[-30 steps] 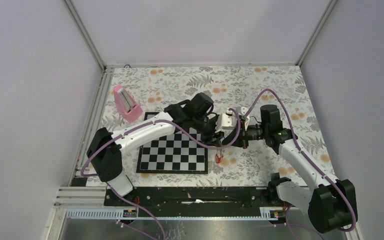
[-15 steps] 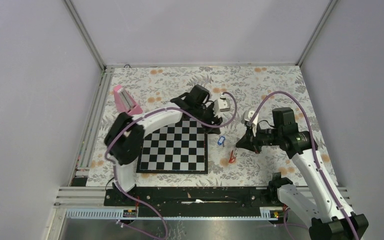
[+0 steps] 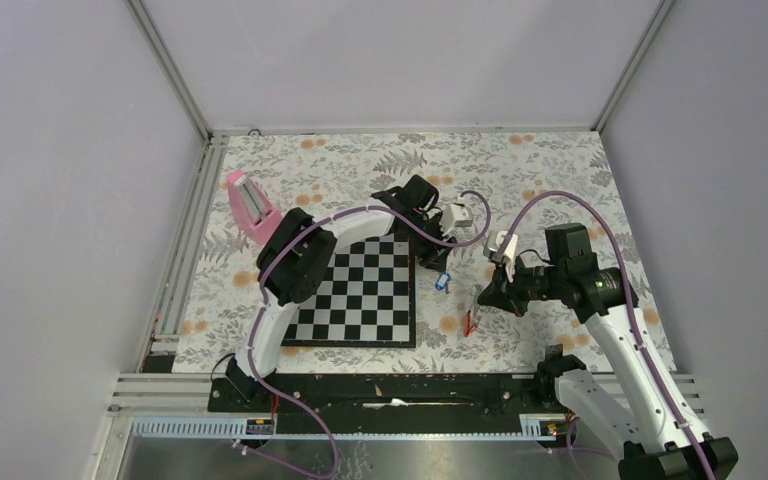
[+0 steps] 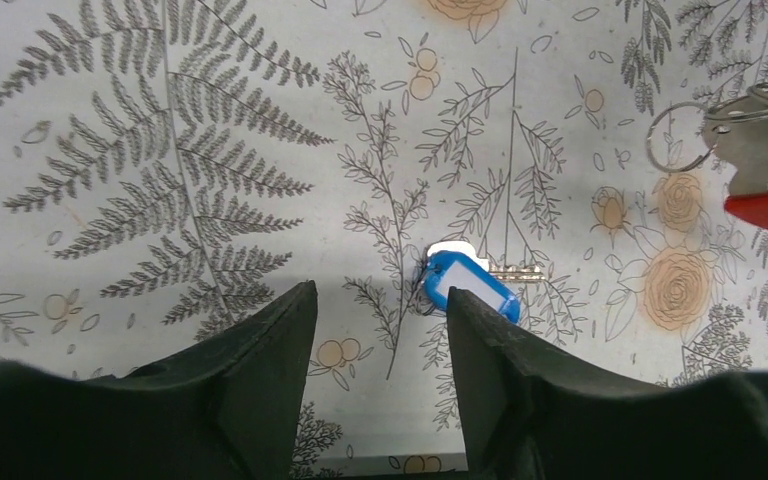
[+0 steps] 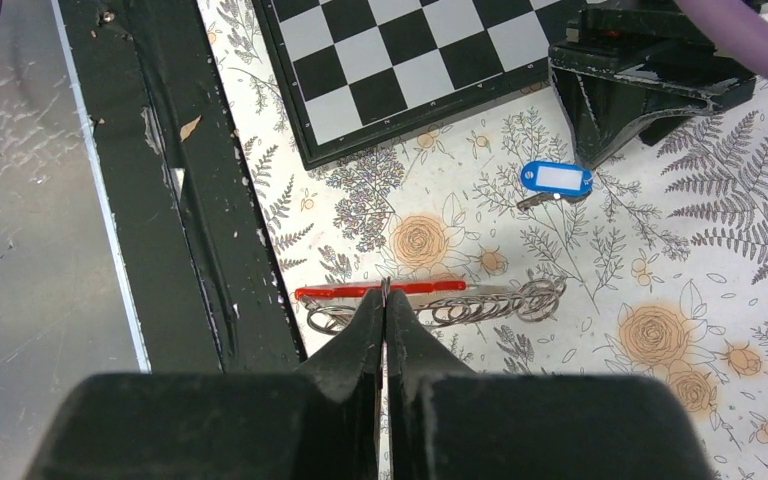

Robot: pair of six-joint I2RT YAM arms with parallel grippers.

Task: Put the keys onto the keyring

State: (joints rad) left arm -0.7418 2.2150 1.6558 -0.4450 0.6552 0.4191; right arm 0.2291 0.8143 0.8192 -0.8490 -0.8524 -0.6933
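The blue-tagged key [image 4: 470, 285] lies flat on the floral table, just right of the chessboard [image 3: 355, 295]; it also shows as the blue key [image 3: 443, 282] and blue key [image 5: 557, 178]. My left gripper [image 4: 380, 300] hovers over it, open and holding nothing, with the key just beyond its right fingertip. My right gripper [image 5: 384, 295] is shut on a thin wire ring of the keyring [image 5: 490, 303], held above the table. A red piece [image 5: 340, 293] hangs edge-on with it. Whether that is the red key or the fob I cannot tell. The left wrist view shows the ring [image 4: 678, 137] at top right.
A pink wedge block [image 3: 252, 205] stands at the left, beyond the chessboard's far corner. The black base rail [image 5: 190, 200] runs along the near edge, close under my right gripper. The two grippers are about a hand's width apart.
The two grippers, close together a second ago, have parted. The blue key dropped to the table and stayed. My left arm drew back; my right gripper moved right with the ring.
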